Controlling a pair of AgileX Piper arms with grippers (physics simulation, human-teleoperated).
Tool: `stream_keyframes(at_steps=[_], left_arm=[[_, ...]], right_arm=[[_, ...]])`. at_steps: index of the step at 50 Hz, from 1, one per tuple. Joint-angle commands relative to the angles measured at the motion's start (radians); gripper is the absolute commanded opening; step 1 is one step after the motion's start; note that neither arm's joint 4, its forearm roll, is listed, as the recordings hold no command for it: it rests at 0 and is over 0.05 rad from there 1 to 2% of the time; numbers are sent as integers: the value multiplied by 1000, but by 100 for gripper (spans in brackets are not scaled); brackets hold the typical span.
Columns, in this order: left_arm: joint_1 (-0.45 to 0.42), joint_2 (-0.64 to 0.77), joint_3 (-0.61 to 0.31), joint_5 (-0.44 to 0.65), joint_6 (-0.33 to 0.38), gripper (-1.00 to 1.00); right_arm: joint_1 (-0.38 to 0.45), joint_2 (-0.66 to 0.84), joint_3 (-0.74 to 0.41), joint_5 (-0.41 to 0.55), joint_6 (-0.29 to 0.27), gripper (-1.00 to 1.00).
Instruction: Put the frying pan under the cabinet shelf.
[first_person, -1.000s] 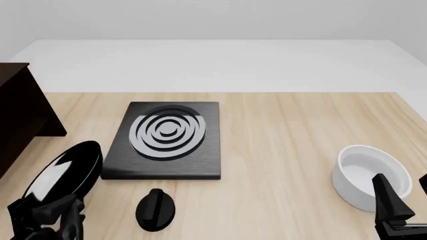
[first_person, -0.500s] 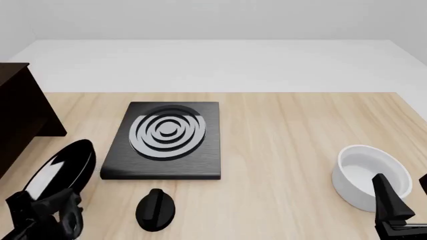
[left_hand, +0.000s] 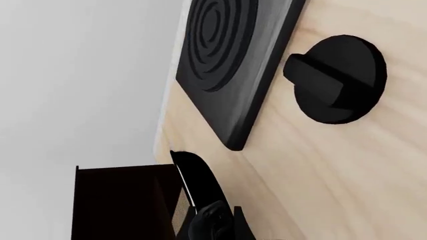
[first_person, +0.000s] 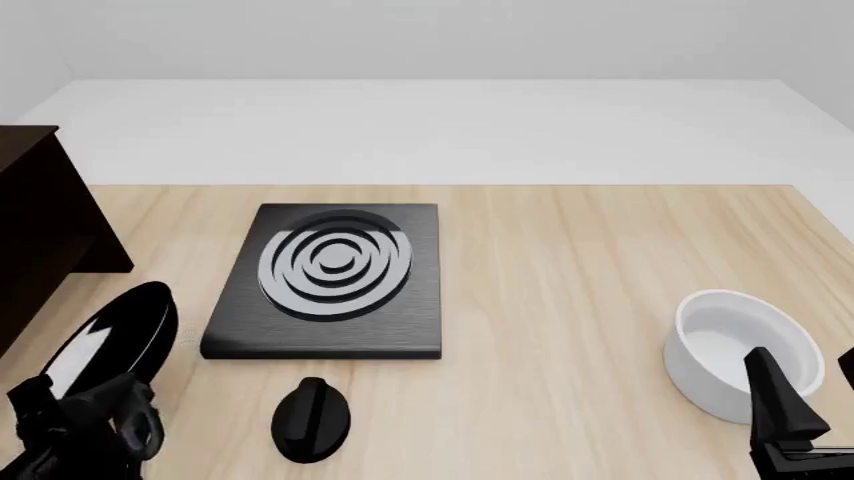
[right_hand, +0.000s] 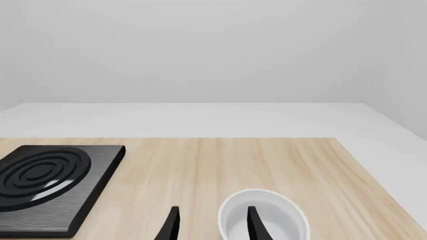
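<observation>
On my far left I see only a corner of the large dark brown wooden cabinet shelf (first_person: 40, 220); the rest runs out of frame. My left gripper (first_person: 83, 425) sits low at the picture's edge, clamped on the round glossy black frying pan (first_person: 110, 340), which rises tilted just ahead of it, near the cabinet; the handle is buried under the fingers. To that gripper's right lies a small black round knob (first_person: 312, 418), and beyond it the flat black square slab with grey rings (first_person: 334, 281). Far right, my right gripper (right_hand: 210, 223) holds its fingers apart, just before the deep white bowl (first_person: 742, 350), and is half cut off.
</observation>
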Motion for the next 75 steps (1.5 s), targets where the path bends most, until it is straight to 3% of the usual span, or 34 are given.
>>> stream_keyframes(at_steps=[1, 25, 50, 75], left_arm=[[34, 57, 0, -71, 25, -100], [99, 207, 0, -211, 38, -100], [142, 196, 0, -191, 6, -100], [201, 340, 0, -325, 4, -100]], right_arm=[[0, 0, 0, 0, 0, 100], [0, 0, 0, 0, 0, 100], [0, 0, 0, 0, 0, 100], [0, 0, 0, 0, 0, 100]])
